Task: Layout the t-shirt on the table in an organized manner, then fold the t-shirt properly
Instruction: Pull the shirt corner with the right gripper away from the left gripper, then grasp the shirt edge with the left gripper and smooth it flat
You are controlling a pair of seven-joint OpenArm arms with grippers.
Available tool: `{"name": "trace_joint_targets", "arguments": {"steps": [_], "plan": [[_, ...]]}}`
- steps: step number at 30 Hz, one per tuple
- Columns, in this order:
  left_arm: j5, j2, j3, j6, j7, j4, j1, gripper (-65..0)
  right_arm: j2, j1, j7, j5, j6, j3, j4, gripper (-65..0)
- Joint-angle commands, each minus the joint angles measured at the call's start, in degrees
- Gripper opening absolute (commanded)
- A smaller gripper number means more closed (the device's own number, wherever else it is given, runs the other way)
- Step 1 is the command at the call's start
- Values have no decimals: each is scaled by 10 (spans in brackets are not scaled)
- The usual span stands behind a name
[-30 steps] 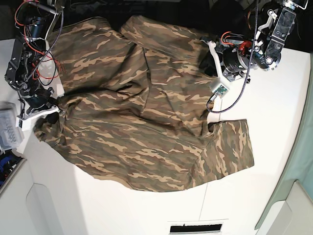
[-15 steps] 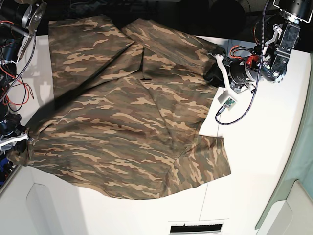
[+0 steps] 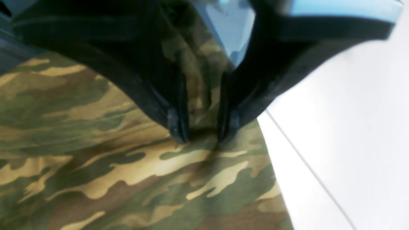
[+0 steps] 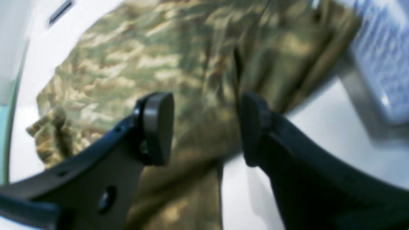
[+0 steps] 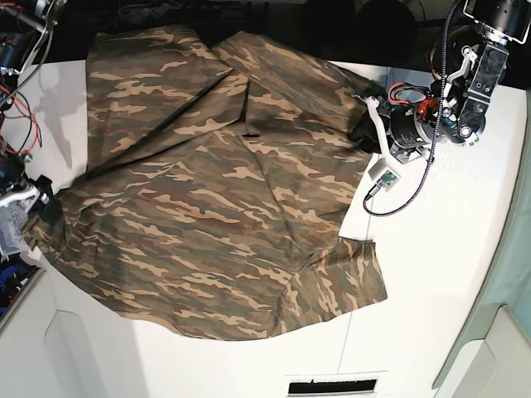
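The t-shirt (image 5: pixel 216 191) lay spread across most of the white counter (image 5: pixel 448 274), still rumpled, with a diagonal ridge through its middle and one sleeve reaching toward the near edge. The left tool (image 3: pixel 203 134) was clamped on a pinch of camouflage cloth at the shirt's far right edge, its narrow jaws drawn together with fabric bunched between them. The right tool (image 4: pixel 204 127) stood with its pads well apart and nothing between them, the shirt's edge lying just beyond; in the base view that side of the shirt lay by the counter's left edge near the right arm. The likely trouble was uneven tension: if the left tool pulled alone, the free side could slide or bunch, deepening the ridge rather than flattening it, and the cloth near the left edge might slide off the counter. Compared with a second earlier, the shirt had been stretched wider to the left, its near sleeve had drawn inward from the right, and the right tool had let go of the corner it had held.
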Motion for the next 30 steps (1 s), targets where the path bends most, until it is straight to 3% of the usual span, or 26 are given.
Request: {"name": "trace_joint_targets", "arguments": {"steps": [1,8,14,22,24,27,30], "plan": [[17,-10,-3,14,14,-1,-4,-450,7,-9,6,16,7,5,24,-325],[19,-13,-3,16,13,-35,-29,-450,-16,-110,4,15,19,7,49,-325],[19,-13,-3,16,12,-77,-56,-450,-60,-150,21,14,26,-3,49,-325],[23,-13,-3,16,10,-83,-73,-450,-105,-147,87,-25,23,-89,49,-330],[28,-13,-3,16,10,-84,-80,-450,-114,-140,92,-38,18,-111,49,-419],[30,-13,-3,16,11,-85,-94,-450,-120,-127,93,-47,19,-122,49,-630],[30,-14,-3,16,14,-94,-109,-450,-119,-122,89,-48,19,-111,56,-650]]}}
